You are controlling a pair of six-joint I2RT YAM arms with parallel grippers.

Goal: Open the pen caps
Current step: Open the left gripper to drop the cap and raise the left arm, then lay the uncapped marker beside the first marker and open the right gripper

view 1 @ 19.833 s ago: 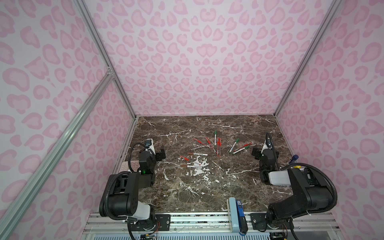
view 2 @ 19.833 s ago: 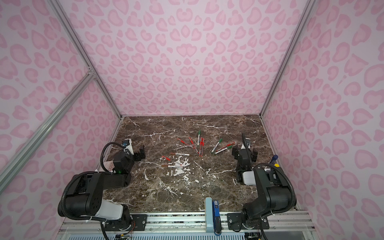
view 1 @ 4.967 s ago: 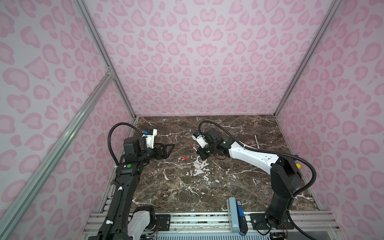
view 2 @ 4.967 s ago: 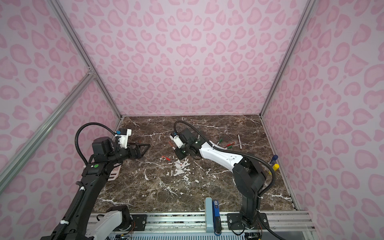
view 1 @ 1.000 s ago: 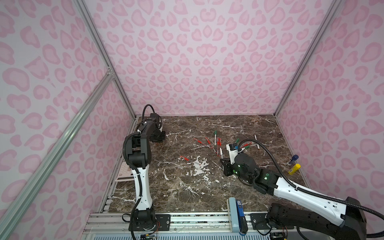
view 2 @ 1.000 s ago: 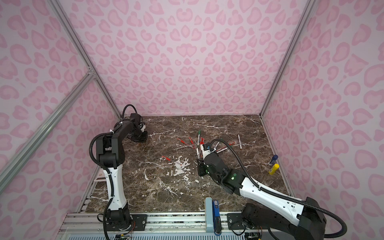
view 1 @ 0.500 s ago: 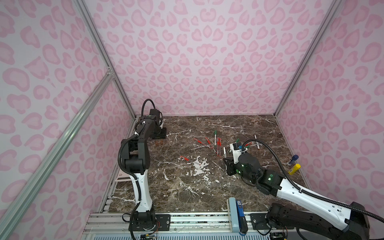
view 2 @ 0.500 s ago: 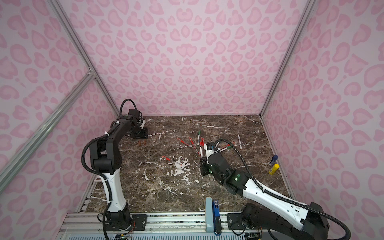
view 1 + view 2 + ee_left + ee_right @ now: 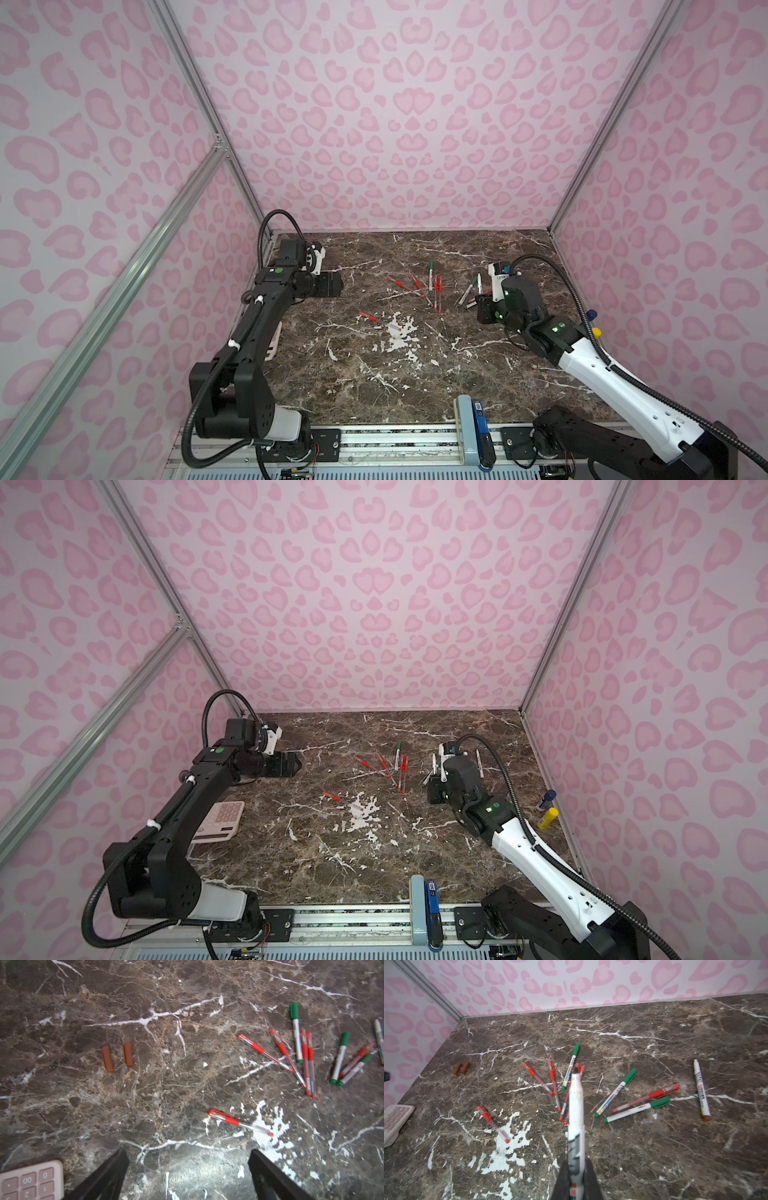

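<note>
Pinching an uncapped white-barrelled pen, the right gripper sits right of centre in both top views. The left gripper gapes empty near two loose brown plastic caps; capped pens lie mid-frame.

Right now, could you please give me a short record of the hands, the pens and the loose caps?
left hand: open, empty, above the table
right hand: shut on an uncapped white pen
loose caps: two brown caps, side by side, toward the far left
capped pens: three green-capped pens, six red pens
other uncapped pen: white pen with a brown end, lying apart on the right
other items: calculator, blue-capped tube, yellow tube
</note>
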